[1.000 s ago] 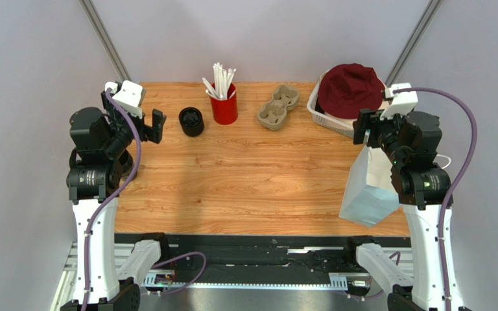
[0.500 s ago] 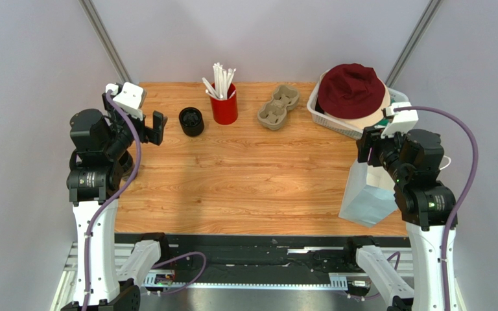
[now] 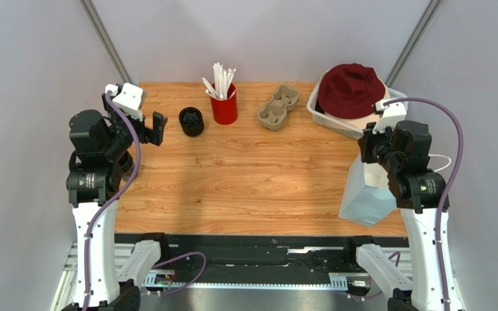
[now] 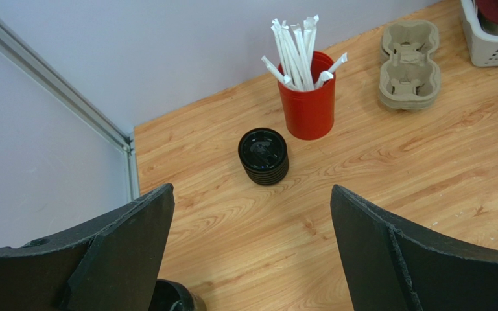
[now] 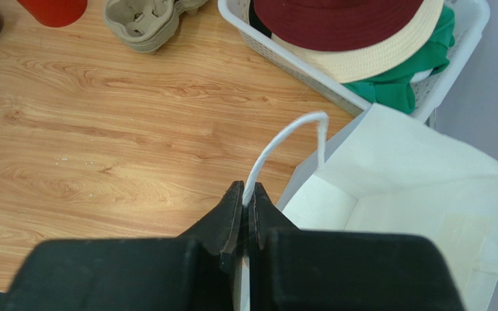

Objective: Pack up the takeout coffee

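Note:
Only the dark top and brown side of the takeout coffee (image 4: 167, 299) show, at the bottom edge of the left wrist view beside the left finger. The left arm hides it in the top view. My left gripper (image 4: 251, 189) (image 3: 148, 124) hovers wide open over the table's back left, holding nothing. A white paper bag (image 3: 367, 194) (image 5: 420, 194) stands open at the table's right front edge. My right gripper (image 5: 246, 192) (image 3: 366, 139) is shut on the bag's white cord handle (image 5: 284, 139), just left of the bag's mouth.
A squat black ribbed piece (image 3: 191, 121) (image 4: 263, 155) sits next to a red cup of white straws (image 3: 224, 107) (image 4: 308, 107). A cardboard cup carrier (image 3: 279, 107) (image 4: 409, 61) lies mid-back. A white basket (image 3: 331, 121) (image 5: 277, 45) of hats stands at the back right.
The right gripper's jaws closed onto the bag's cord handle, and that arm shifted slightly. The left arm stayed still and open.

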`<state>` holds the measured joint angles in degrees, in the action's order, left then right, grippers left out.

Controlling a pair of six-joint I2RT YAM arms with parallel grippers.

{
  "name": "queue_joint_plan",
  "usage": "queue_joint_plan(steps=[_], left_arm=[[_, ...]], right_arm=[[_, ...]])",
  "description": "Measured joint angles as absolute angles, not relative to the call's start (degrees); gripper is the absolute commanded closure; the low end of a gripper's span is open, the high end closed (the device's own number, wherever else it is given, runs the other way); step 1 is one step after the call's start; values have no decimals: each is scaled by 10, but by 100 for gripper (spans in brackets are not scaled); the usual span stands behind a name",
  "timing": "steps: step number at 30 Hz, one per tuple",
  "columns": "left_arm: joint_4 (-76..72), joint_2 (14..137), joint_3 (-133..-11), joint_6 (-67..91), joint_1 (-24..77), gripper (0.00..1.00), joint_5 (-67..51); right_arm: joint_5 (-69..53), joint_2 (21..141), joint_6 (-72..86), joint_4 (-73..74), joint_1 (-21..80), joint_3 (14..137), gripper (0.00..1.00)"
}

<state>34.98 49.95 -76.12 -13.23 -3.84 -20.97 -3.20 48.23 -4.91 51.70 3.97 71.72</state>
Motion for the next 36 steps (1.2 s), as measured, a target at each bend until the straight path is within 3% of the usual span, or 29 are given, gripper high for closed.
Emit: queue_joint_plan(steps=[5, 15, 26, 36], left_arm=[[350, 500, -761, -132, -38, 1, -212], [350, 504, -761, -133, -38, 1, -215], [351, 507, -757, -138, -38, 1, -214], [350, 509, -757, -148, -38, 1, -188]], right_arm=[[-31, 513, -48, 519, 80, 745, 100], [26, 622, -63, 515, 275, 804, 100], [81, 821, -114, 507, 485, 978, 100], [86, 988, -143, 486, 615, 1100, 100]])
